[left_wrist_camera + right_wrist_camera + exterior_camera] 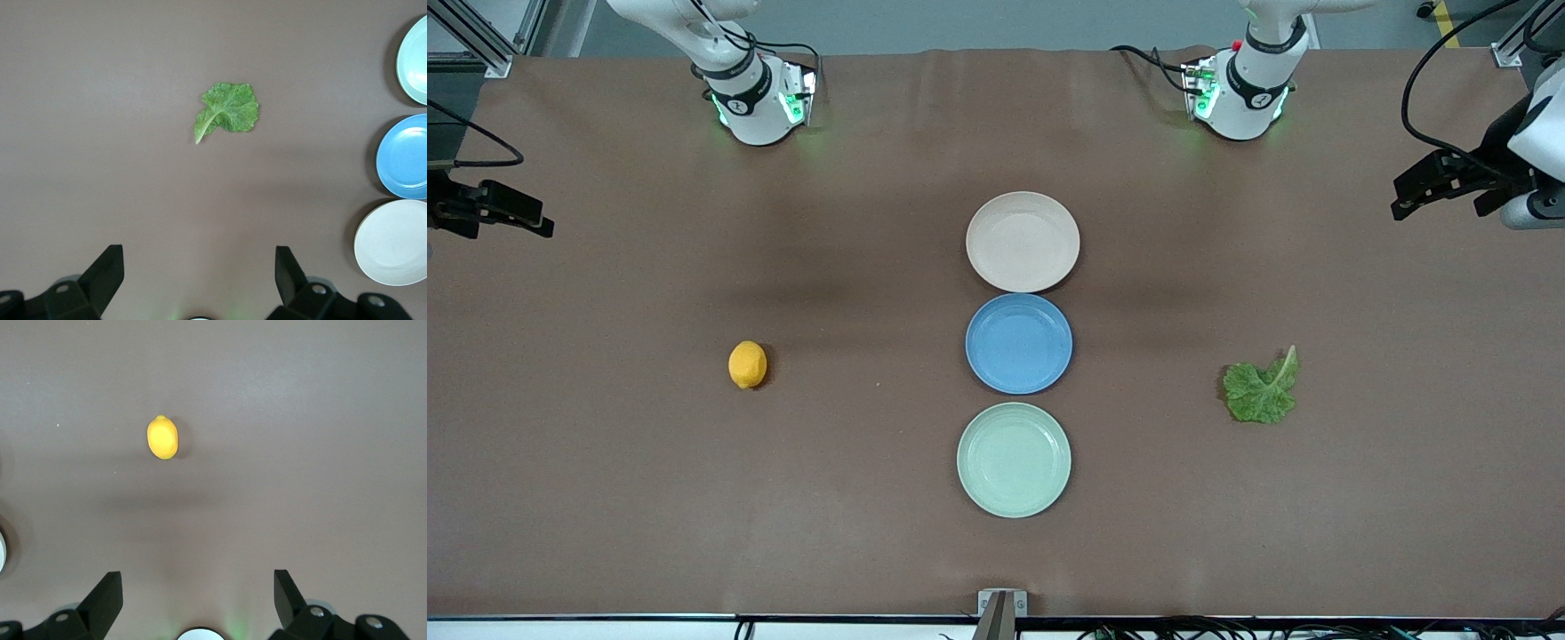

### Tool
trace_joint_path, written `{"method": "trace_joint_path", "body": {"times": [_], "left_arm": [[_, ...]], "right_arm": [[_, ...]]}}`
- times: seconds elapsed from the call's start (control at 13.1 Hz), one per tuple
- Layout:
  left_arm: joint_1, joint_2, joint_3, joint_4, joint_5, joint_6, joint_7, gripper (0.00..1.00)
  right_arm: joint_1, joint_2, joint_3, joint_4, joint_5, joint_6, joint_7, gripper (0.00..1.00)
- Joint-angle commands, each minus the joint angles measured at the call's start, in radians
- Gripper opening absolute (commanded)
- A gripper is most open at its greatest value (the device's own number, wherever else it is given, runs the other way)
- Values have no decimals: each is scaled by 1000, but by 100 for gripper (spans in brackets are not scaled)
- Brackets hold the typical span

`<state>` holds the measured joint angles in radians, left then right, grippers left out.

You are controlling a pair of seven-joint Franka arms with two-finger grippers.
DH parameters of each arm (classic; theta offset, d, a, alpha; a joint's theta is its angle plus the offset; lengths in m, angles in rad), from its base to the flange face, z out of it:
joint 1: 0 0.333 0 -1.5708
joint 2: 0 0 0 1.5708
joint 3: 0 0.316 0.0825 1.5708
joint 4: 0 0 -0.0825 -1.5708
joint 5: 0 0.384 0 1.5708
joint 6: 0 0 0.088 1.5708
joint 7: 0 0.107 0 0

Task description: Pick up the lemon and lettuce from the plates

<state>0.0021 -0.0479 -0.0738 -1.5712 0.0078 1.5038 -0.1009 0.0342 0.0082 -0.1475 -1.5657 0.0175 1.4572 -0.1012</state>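
1. The right tool (494, 213) hangs at the worktop (605, 498) edge at the right arm's end, up in the air, its fingers (103, 597) spread wide with nothing between them
2. The lemon (747, 364) lies bare on the worktop toward the right arm's end, well apart from every plate; in the right wrist view it sits alone on open brown cloth (163, 437)
3. Down the middle runs a row of three plates, each just beside the next: the beige-pink plate (1023, 241) nearest the arm bases, the blue plate (1019, 343) between, the pale green plate (1014, 460) nearest the front camera's edge. All three are empty
4. The lettuce (1261, 388) lies flat on the worktop toward the left arm's end, stem rib pointing toward the bases' edge, also well apart from the plates (227, 112)
5. The left tool (1449, 182) is raised over the edge at the left arm's end, fingers (290, 270) spread and empty
6. Judgement: lemon and lettuce are already off the plates, so the picking looks done, or the layout does not match the task as worded. Both arms appear to wait
7. If a next move is wanted, each tool would drop straight onto its own item; the thin leaf calls for a low pinch against the cloth
8. Room is generous: no clutter around either item, and both lie clear of all edges and corners
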Motion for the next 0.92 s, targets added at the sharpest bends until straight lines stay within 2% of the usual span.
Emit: {"method": "trace_joint_path", "body": {"times": [0.0,0.84], "left_arm": [[4,-7,-6,14,1,-13,3,100],[2,2,-6,16,1,-14,4,100]], "right_arm": [[-31,-63,26,-50,-10,12,-8,100],[-28,-132,40,-43,-10,-20,-9,100]]}}
